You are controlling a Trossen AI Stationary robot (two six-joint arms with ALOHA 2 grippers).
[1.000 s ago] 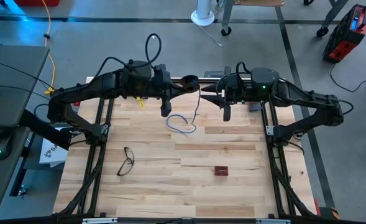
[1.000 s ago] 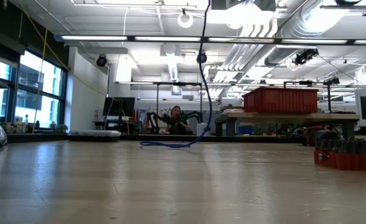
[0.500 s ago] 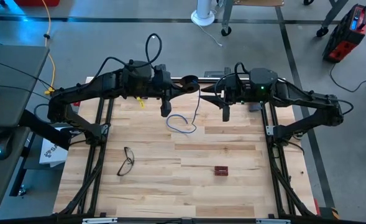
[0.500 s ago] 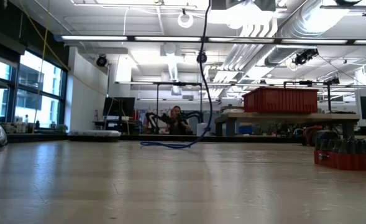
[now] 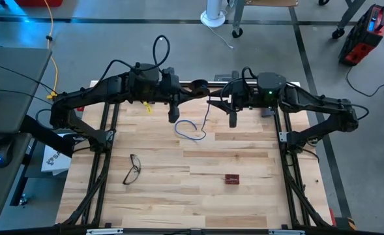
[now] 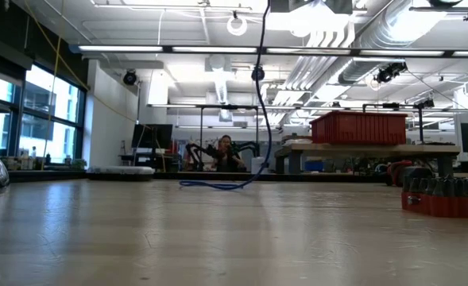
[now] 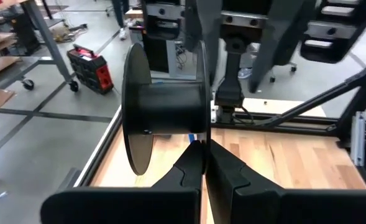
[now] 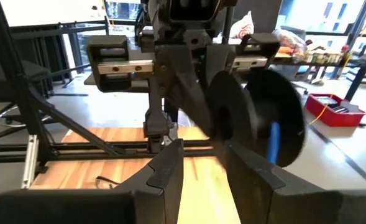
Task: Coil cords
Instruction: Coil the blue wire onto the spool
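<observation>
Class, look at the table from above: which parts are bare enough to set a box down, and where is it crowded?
Bare wood lies between the eyeglasses and the small red block, and along the near table edge. The far edge is crowded: both arms, the spool, the cord.

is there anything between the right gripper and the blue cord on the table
Nothing visible blocks it. The right gripper hangs open over bare table beside the blue cord. The left gripper, jaws shut on the black spool, sits on the cord's other side. The eyeglasses and small red block lie well away.
</observation>
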